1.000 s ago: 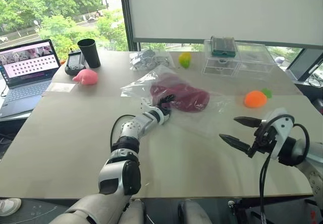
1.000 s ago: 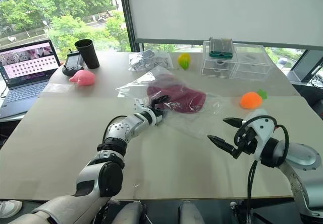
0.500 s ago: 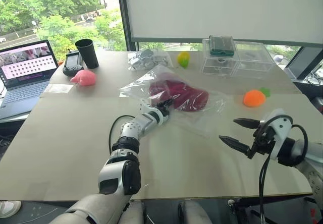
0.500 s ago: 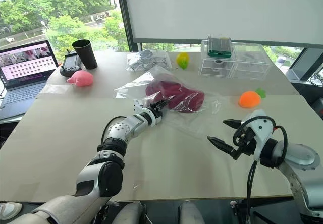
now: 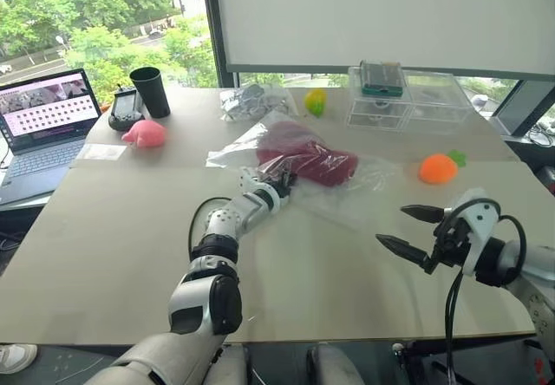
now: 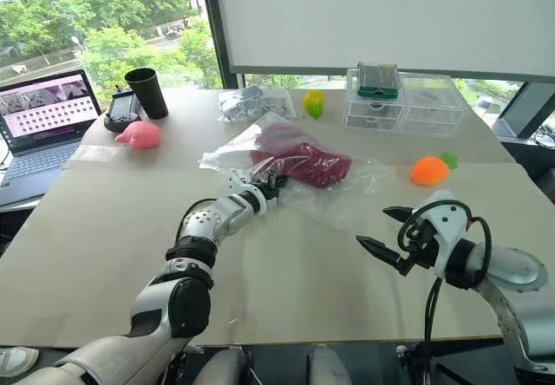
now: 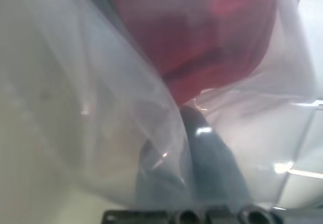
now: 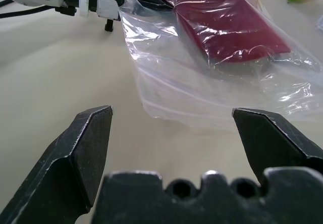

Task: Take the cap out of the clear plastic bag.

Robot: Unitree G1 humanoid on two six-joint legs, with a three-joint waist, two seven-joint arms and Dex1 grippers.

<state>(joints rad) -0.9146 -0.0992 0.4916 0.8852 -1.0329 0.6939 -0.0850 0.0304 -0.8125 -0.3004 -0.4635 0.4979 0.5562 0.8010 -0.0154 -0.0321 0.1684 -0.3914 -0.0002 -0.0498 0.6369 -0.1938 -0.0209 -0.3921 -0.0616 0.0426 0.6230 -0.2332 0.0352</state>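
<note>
My arms are silver-grey with black joint bands and looping black cables; each pincer (image 5: 414, 231) has two pointed black fingers (image 8: 86, 156).

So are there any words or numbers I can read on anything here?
None can be read.
The laptop: its screen shows rows of tiny marks, too small to read.
The cap inside the clear plastic bag: a small white mark, too blurred to read.

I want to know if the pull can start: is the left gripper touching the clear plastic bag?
Touching. In the left wrist view the left gripper is shut with the clear plastic bag film draped over its fingers.
</note>
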